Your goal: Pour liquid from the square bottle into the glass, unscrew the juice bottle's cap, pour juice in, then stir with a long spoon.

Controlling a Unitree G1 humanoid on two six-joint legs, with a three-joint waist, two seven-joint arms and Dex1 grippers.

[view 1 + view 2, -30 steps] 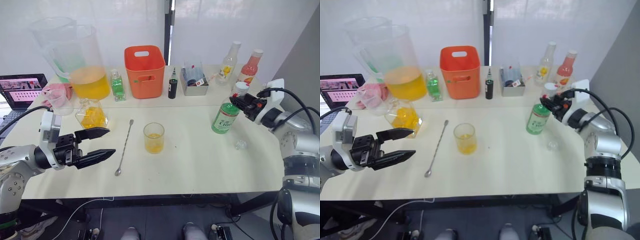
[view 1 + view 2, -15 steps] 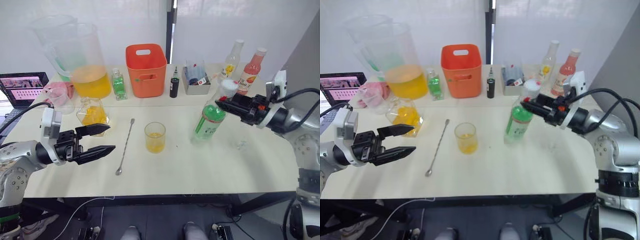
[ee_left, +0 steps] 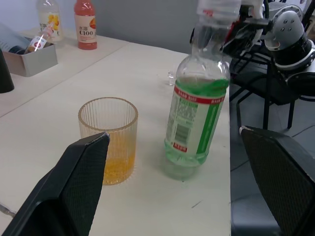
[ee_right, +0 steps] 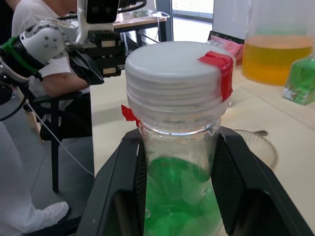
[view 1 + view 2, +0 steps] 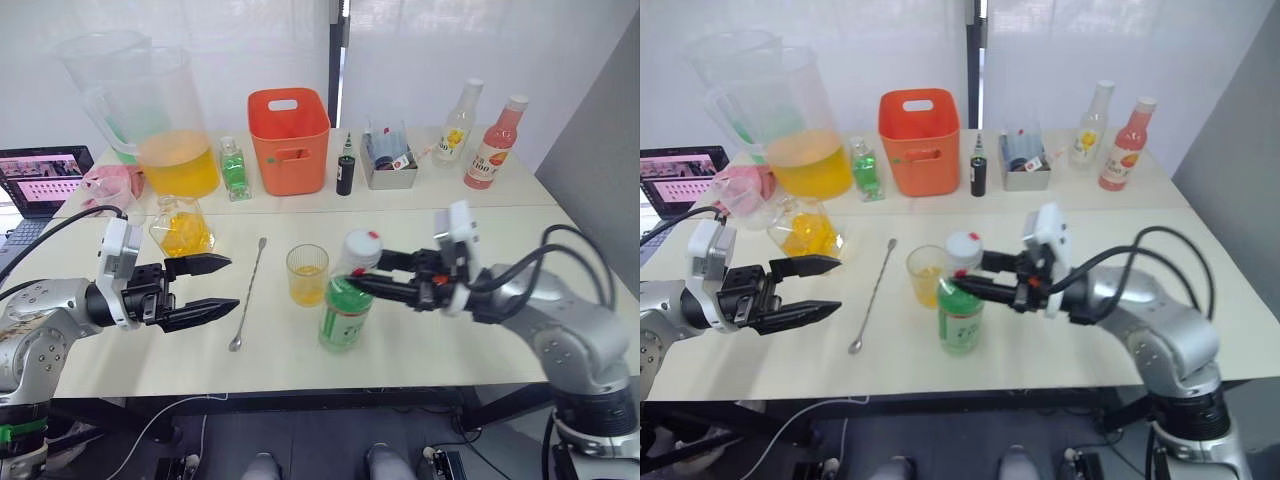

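The juice bottle (image 5: pixel 345 312), green liquid and a green-and-white label, is held slightly tilted just off the table, just right of the glass (image 5: pixel 307 275). Its white cap (image 4: pixel 173 73) with red trim is on. My right gripper (image 5: pixel 357 281) is shut on the bottle's neck just under the cap, one finger (image 4: pixel 120 191) on each side. The ribbed glass (image 3: pixel 109 139) holds a little orange liquid. The long spoon (image 5: pixel 249 293) lies left of the glass. The square bottle (image 5: pixel 184 229) of orange liquid sits behind my left gripper (image 5: pixel 232 283), which is open and empty, left of the spoon.
Along the back stand big pitchers (image 5: pixel 172 125), a small green bottle (image 5: pixel 235 170), an orange bin (image 5: pixel 290 140), a black bottle (image 5: pixel 346 172), a grey tray (image 5: pixel 390 165), a yellow-labelled bottle (image 5: pixel 457 125) and a pink bottle (image 5: pixel 495 145). A laptop (image 5: pixel 40 180) sits far left.
My right gripper has carried the juice bottle from the table's right side leftward to beside the glass. The left gripper has shifted slightly and stays open.
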